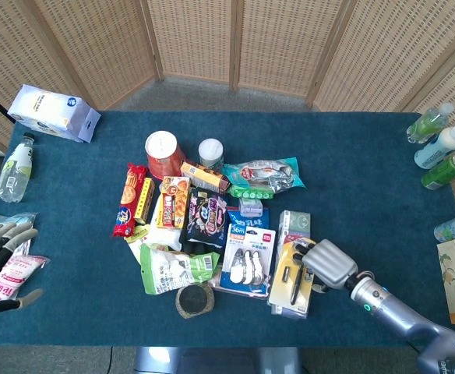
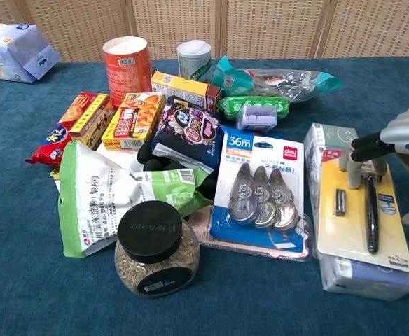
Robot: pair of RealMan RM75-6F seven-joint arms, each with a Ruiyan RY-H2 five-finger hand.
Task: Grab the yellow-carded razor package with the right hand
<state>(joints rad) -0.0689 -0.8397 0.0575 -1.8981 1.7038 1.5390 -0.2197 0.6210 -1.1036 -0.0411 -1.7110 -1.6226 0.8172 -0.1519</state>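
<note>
Razor pkg (image 2: 359,208) lies lengthwise front-to-back, head far end; right robot hand (image 2: 390,148) fingers curled onto its top.

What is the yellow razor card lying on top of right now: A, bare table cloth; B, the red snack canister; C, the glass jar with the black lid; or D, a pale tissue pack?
D: in the chest view the yellow-carded razor package lies on a pale tissue pack, with the right hand touching the card's top.
</note>
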